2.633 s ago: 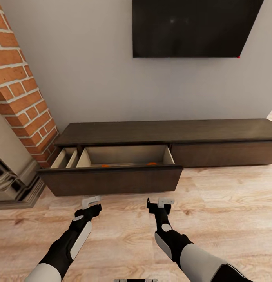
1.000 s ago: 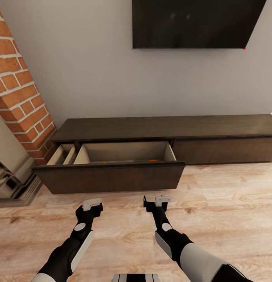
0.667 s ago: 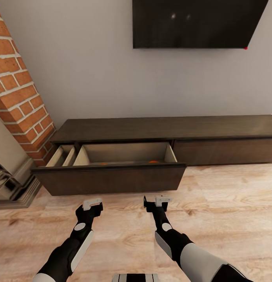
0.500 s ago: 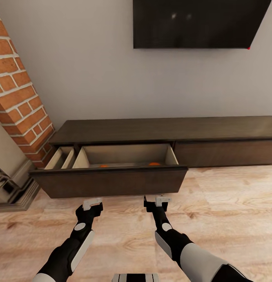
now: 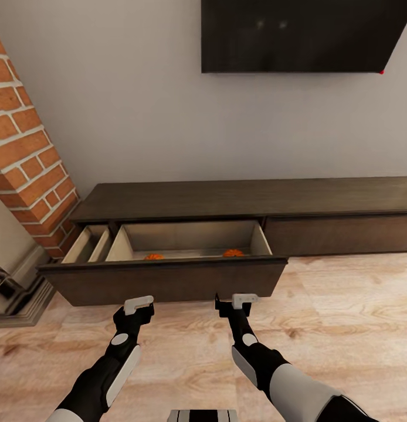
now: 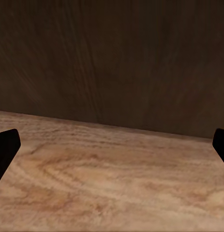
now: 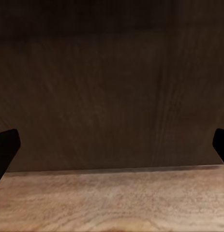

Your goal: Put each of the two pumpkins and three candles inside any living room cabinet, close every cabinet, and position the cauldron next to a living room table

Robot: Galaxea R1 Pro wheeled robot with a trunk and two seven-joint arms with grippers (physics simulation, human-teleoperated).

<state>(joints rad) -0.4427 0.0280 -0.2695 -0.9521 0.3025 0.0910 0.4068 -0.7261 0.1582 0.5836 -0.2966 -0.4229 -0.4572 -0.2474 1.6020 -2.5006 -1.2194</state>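
The long, low dark-brown cabinet (image 5: 250,196) stands against the wall with its left drawer (image 5: 162,281) pulled out, showing a pale interior. Two small orange pumpkins lie on the drawer's floor, one towards the left (image 5: 153,256) and one towards the right (image 5: 232,252), both partly hidden by the drawer front. My left gripper (image 5: 139,305) (image 6: 112,150) and right gripper (image 5: 237,300) (image 7: 112,150) hang open and empty just in front of that drawer front, a little above the floor. The candles and the cauldron are out of view.
A narrow side compartment (image 5: 89,243) is open at the drawer's left. A brick column (image 5: 27,152) and a grey fireplace base (image 5: 13,281) stand at the left. A dark TV (image 5: 291,35) hangs on the wall. Light wood floor (image 5: 344,305) spreads to the right.
The whole view has shifted towards the cabinet, so the camera has moved. The drawer front now sits close to both grippers, and the orange pumpkins show more. Both arms keep their pose.
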